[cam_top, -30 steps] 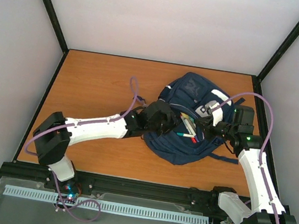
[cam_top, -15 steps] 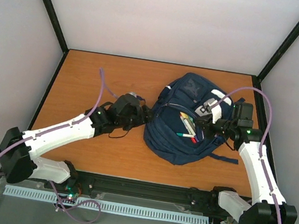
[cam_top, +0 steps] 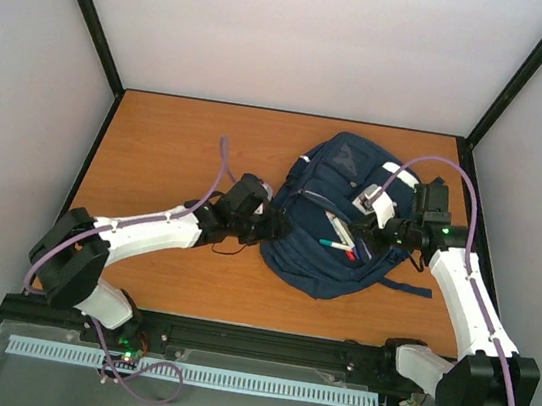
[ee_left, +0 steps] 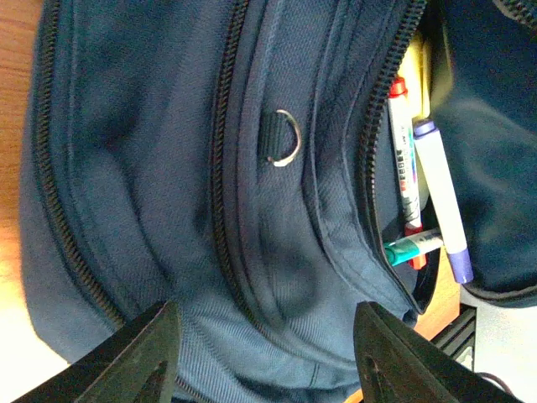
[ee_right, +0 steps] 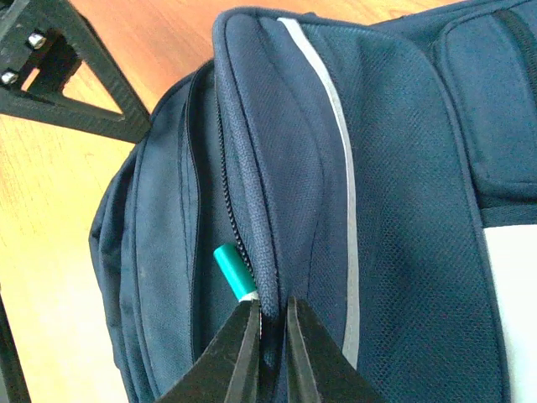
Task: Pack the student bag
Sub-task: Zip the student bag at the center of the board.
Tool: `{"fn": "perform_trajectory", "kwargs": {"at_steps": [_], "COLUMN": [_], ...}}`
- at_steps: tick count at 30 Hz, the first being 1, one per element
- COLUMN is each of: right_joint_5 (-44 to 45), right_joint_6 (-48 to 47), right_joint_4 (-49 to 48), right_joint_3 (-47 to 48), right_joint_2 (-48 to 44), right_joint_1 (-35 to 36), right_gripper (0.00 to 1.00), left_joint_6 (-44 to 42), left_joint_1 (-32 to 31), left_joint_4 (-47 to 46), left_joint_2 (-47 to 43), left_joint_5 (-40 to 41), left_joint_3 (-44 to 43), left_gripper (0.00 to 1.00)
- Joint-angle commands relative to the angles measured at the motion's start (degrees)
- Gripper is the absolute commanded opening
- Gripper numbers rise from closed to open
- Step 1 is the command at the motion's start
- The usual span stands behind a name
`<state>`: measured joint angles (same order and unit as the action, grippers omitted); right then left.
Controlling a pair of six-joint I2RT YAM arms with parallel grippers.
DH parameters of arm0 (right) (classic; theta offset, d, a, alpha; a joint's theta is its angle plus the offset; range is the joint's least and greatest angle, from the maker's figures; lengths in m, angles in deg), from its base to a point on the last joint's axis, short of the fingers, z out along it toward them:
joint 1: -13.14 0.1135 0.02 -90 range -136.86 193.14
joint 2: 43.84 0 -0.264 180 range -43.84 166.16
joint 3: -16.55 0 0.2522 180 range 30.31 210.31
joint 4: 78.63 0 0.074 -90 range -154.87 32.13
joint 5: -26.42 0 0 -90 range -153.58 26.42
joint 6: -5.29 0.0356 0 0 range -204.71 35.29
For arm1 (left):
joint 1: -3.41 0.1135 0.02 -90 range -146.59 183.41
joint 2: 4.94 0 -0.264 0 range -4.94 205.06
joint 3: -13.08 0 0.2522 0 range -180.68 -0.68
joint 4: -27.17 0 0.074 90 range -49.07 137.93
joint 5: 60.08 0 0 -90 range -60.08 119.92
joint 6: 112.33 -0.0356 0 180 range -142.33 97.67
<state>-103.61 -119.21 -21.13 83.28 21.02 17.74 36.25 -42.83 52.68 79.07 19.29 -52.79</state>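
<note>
Top view: backpack [cam_top: 318, 265] lies flat on the orange table [cam_top: 169, 138], on the right-arm side and nearer the far edge. A front pocket of the backpack is unzipped, with markers [cam_top: 339, 240] showing in the gap. Left gripper [cam_top: 270, 221] sits at the backpack's left edge; from up here it's hard to say if it touches the fabric. Right gripper [cam_top: 375, 240] is on the backpack's right part, right beside the open pocket.

Left wrist view: left gripper [ee_left: 264, 315] has its jaws spread wide, nothing between them, above the navy fabric of the backpack [ee_left: 143, 168]. Small metal ring [ee_left: 285, 138] on a loop between two zipper lines. In the open pocket to the ring's right: a red-capped marker [ee_left: 404, 159], a purple-tipped marker [ee_left: 442, 201], and a teal marker [ee_left: 411, 245] lying across under them. A yellow item [ee_left: 417, 71] shows deeper in that pocket; can't tell what it is.

Right wrist view: right gripper [ee_right: 267, 323] has its fingers nearly together, pinching the backpack's [ee_right: 403, 210] pocket edge at the zipper seam. A teal marker end [ee_right: 233, 270] pokes out of the pocket just left of the pinch. White stripe [ee_right: 340, 168] runs down the flap to the right of the seam. Black finger of the left gripper at the backpack's left edge.
</note>
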Motion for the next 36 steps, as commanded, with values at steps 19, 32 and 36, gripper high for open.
{"fn": "perform_trajectory", "kwargs": {"at_steps": [19, 32, 36], "right_joint_5": [25.9, 40.8, 39.0], "right_joint_6": [-7.4, -3.5, -4.1], "right_joint_4": [-4.2, -3.7, -3.9], "right_joint_3": [-9.1, 1.9, 1.0], "right_joint_2": [-3.6, -6.6, -6.3], "right_joint_1": [10.3, 10.2, 10.2], "right_gripper": [0.53, 0.43, 0.40], "left_joint_6": [2.6, 4.9, 6.7], "left_joint_1": [-3.7, -10.2, -12.1], "left_joint_4": [-10.6, -7.1, -8.6], "left_joint_2": [0.6, -8.8, -9.8], "left_joint_5": [-6.3, -0.2, 0.7], "left_joint_3": [-7.0, -6.4, -3.7], "left_gripper": [0.01, 0.01, 0.01]}}
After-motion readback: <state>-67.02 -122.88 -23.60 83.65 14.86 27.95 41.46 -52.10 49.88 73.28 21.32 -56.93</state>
